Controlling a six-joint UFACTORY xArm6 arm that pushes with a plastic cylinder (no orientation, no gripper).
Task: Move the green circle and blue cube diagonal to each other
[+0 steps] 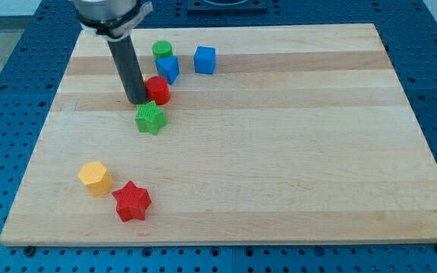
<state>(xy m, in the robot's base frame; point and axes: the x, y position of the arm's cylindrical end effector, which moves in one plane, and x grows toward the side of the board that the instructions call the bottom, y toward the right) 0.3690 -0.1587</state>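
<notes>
Nearest lies the red star (pixel 132 201). Far left, the green circle (pixel 161 50) touches a blue block (pixel 168 69); the blue cube (pixel 205 60) sits right. The rod tip (pixel 138 100), no end effector, touches the red block (pixel 158 90). Task seems unfinished.

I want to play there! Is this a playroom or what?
More likely a robot lab bench: a wooden board sits on a blue table full of holes, and my tip touches the red block.

a pale wooden board (pixel 279 152) lies on a blue perforated table (pixel 14 91) under even light.
</notes>
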